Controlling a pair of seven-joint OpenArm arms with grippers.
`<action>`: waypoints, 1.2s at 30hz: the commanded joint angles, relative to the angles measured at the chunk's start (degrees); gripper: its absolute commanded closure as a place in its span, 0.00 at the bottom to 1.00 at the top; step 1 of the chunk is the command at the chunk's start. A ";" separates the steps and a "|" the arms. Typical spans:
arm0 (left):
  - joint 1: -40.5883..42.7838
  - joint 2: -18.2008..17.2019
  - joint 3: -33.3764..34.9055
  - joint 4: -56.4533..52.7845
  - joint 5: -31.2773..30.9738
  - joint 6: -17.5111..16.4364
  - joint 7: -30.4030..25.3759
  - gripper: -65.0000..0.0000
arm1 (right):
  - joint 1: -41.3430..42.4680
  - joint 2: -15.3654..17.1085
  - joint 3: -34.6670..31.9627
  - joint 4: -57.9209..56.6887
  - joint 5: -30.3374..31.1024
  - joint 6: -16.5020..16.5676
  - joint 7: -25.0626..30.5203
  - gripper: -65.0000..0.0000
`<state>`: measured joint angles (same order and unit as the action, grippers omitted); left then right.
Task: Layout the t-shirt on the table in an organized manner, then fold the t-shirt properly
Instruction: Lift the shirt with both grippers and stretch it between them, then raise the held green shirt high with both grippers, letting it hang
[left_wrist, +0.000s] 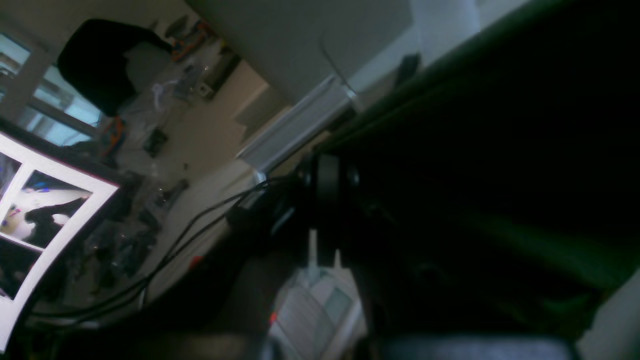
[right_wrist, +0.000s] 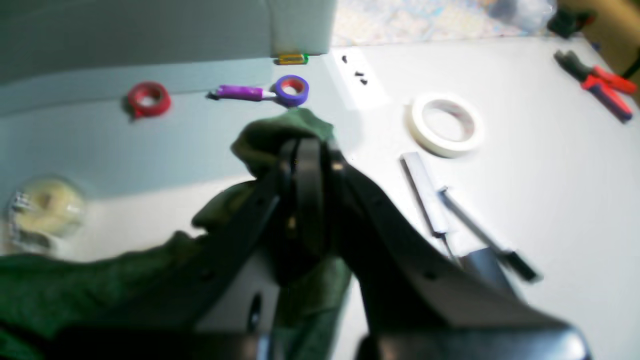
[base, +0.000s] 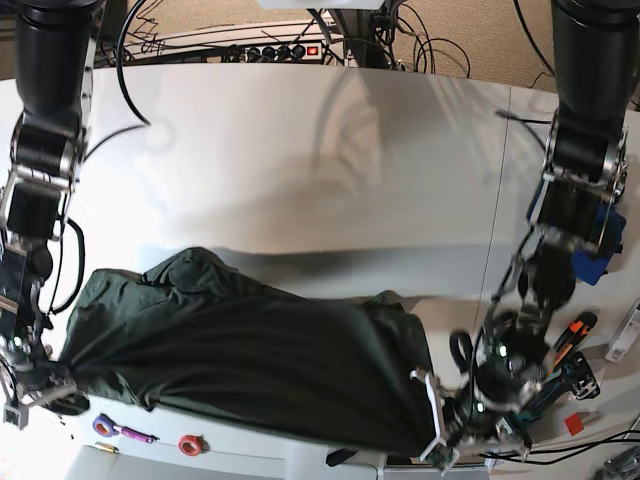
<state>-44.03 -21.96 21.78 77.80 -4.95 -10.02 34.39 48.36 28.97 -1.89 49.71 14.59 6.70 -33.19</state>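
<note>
Two end effectors engaged; entry goes view by view.

Left wrist view: very dark. Green fabric of the t-shirt (left_wrist: 550, 240) fills the right side, right against the camera. Left end effector itself cannot be made out here; a lit monitor (left_wrist: 45, 220) shows in the background.

Right wrist view: right end effector (right_wrist: 305, 150) clenched on a bunched corner of the shirt, cloth poking out beyond the tips. White surface (right_wrist: 525, 175) beyond carries a red tape roll (right_wrist: 148, 98), a purple tape roll (right_wrist: 292, 89), a white tape roll (right_wrist: 446, 123) and red-handled pliers (right_wrist: 600, 82).

Base view: shirt lies across the near part of the surface, stretched between the two arms. Left end effector (base: 470, 425) sits at its one end, jaws hidden by cloth but judged clenched on it. Far half of the surface bare.

Judgement: layout step in hand, folding not begun. Next move calls for both arms to keep the cloth taut, carry it toward the middle and lower it flat.
</note>
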 joint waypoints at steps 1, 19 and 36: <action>-3.41 0.17 -0.57 -1.60 -0.11 0.20 -1.70 1.00 | 3.85 -0.31 0.11 -0.74 -0.26 -0.02 1.62 1.00; -5.62 -1.27 -0.57 -22.36 -10.12 -10.86 1.14 1.00 | 9.46 -3.61 0.09 -17.22 6.62 15.74 -12.55 1.00; -26.01 -0.02 -0.57 -22.34 -13.33 -7.39 -2.78 1.00 | 23.19 -3.54 0.09 -16.00 2.51 7.61 4.11 1.00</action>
<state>-67.33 -21.61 21.67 54.61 -18.13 -18.04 33.21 68.84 24.75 -1.93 32.64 16.49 14.37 -31.22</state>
